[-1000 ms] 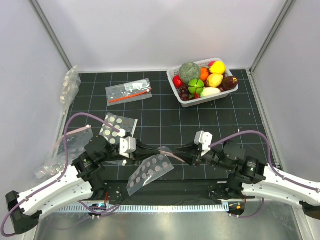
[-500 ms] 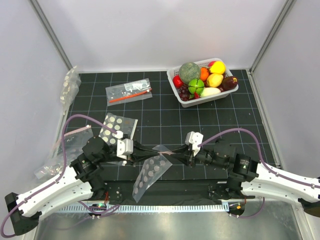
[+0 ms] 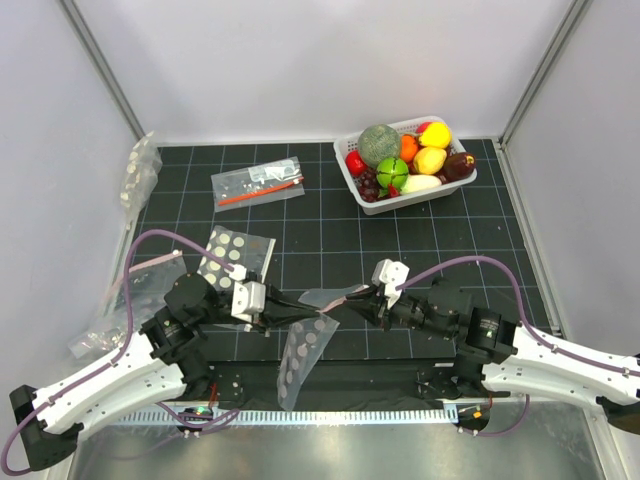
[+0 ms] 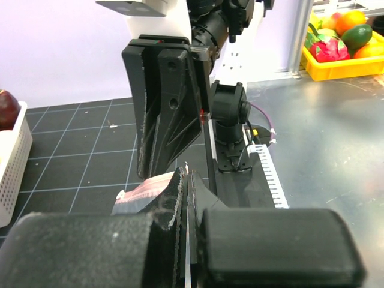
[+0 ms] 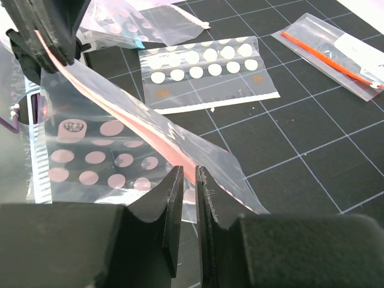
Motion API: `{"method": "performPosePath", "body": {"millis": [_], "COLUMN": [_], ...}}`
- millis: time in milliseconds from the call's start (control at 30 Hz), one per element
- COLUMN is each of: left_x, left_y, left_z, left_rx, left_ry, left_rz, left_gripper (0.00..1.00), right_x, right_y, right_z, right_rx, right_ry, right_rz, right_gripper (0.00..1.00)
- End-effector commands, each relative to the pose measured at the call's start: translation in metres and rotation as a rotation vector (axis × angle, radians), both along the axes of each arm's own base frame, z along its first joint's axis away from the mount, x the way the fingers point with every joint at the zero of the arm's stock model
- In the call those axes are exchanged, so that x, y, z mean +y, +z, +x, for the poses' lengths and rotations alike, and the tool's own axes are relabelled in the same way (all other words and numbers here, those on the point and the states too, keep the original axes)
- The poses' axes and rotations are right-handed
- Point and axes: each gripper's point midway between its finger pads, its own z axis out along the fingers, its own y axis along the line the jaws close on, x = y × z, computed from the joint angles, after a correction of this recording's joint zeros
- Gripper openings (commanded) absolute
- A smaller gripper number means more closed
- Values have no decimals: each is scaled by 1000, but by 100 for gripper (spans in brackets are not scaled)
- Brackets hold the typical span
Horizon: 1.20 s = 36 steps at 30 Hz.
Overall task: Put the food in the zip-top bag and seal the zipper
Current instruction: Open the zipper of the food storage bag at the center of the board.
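The zip-top bag (image 3: 300,352), clear with white dots, hangs between my two grippers above the table's near edge. Its pink zipper (image 3: 335,297) stretches between them. My left gripper (image 3: 272,312) is shut on the bag's left mouth end; the left wrist view shows the thin plastic pinched in my left gripper (image 4: 187,177) and the pink strip (image 4: 143,189) beside it. My right gripper (image 3: 360,297) is shut on the zipper's right end; the right wrist view shows my right gripper (image 5: 188,172) on the zipper (image 5: 123,114). The food (image 3: 410,158), including the lemon (image 3: 437,135) and the green round fruit (image 3: 392,172), lies in the basket.
The white basket (image 3: 422,194) stands at the back right. A dotted bag with a pale edge (image 3: 236,254) lies left of centre, also in the right wrist view (image 5: 204,69). A clear bag with an orange stick (image 3: 258,183) lies behind it. More bags (image 3: 140,172) lie along the left wall.
My right gripper has moved left to the pink strip. The bag has swung from hanging slanted to hanging narrower from its raised mouth edge.
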Motion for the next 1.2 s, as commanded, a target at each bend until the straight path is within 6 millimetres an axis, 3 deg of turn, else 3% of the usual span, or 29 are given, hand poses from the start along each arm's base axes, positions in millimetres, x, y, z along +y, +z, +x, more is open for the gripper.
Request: {"method": "performPosePath", "body": {"millis": [0, 333, 500, 900, 1167], "left_x": [0, 3, 2, 2, 2], "left_y": [16, 15, 14, 14, 14], "left_z": [-9, 11, 11, 12, 8], "left_rx": [-38, -13, -10, -7, -12], "left_ry": [-48, 76, 73, 77, 55], "left_rz": [-47, -50, -45, -41, -41], "left_gripper": [0, 0, 0, 0, 0], "right_x": [-1, 1, -5, 5, 2], "right_y": [19, 21, 32, 25, 30], "right_z": [4, 0, -11, -21, -25], "right_rx": [-21, -24, -45, -36, -53], "right_ry": [-29, 0, 46, 121, 138], "right_rz": [57, 64, 120, 86, 114], "right_gripper": [21, 24, 25, 25, 25]}}
